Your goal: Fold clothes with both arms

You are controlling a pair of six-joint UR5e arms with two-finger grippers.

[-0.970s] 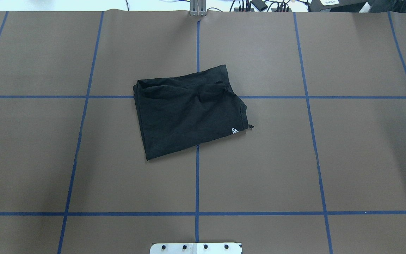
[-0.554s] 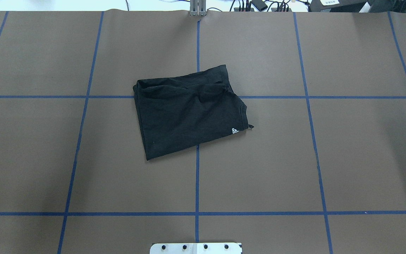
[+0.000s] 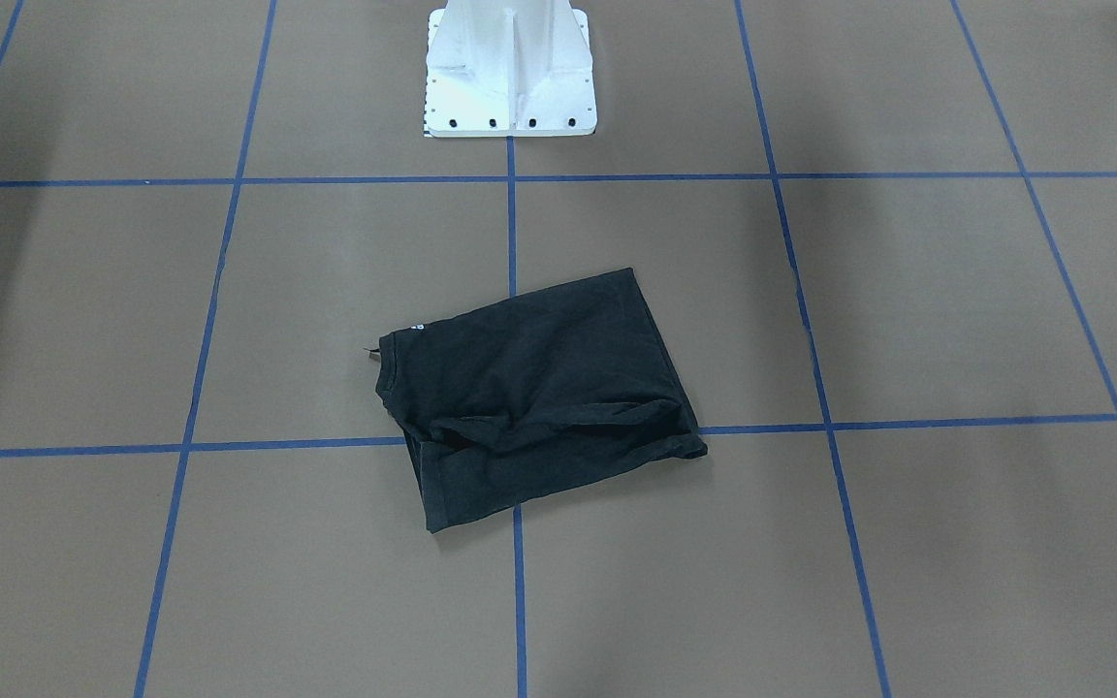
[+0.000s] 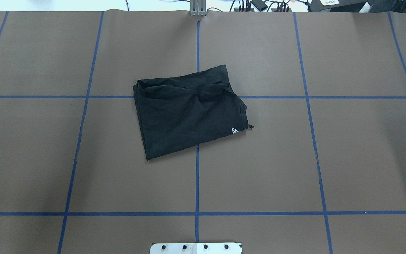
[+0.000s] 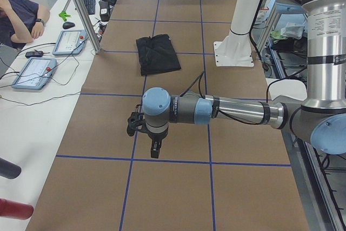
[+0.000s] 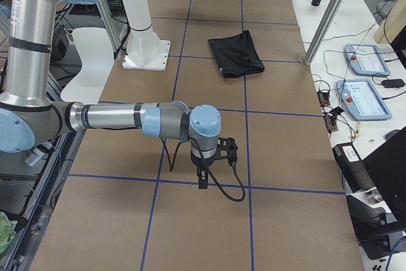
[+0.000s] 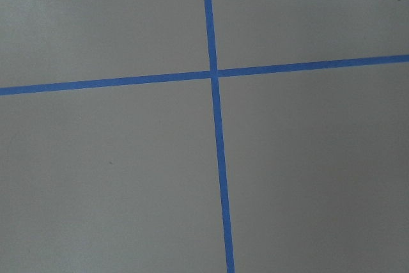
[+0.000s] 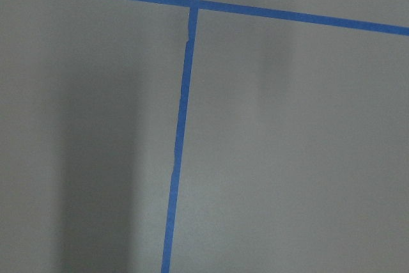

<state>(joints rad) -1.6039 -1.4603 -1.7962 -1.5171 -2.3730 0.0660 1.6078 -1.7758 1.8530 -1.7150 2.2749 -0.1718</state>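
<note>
Shirt (image 4: 189, 113) — black, folded to a rough rectangle, flat on the brown table (image 4: 358, 158) near its middle, in front of the white pedestal (image 3: 510, 87) and apart from it. Covers the crossing of two blue tape lines (image 4: 197, 176). Runs longest across the table, skewed: end on the robot's right angled farther from the robot, end on its left nearer. Shows the collar (image 4: 244, 114) at the right-hand end, with a small white logo (image 4: 235, 131) just beside it at the near corner. Carries a rumpled, bunched layer along the far edge; lies smoother elsewhere. Left arm (image 5: 238, 111) — stretched low over the table's left end, well apart from the shirt, left gripper (image 5: 154, 151) pointing straight down above a tape line; fingers seen only from the side, so cannot tell whether spread or pressed together. Right arm (image 6: 120, 117) — much the same pose at the opposite end, right gripper (image 6: 202, 179) hanging over the table with a black cable (image 6: 228, 191) looping beside it; likewise cannot tell how its fingers stand. Wrist views: brown cover and one tape crossing each. Beside the table, on a white bench (image 5: 21, 128): two tablets (image 5: 34, 72) with cables, and a person (image 5: 21, 12) seated at the far end.
</note>
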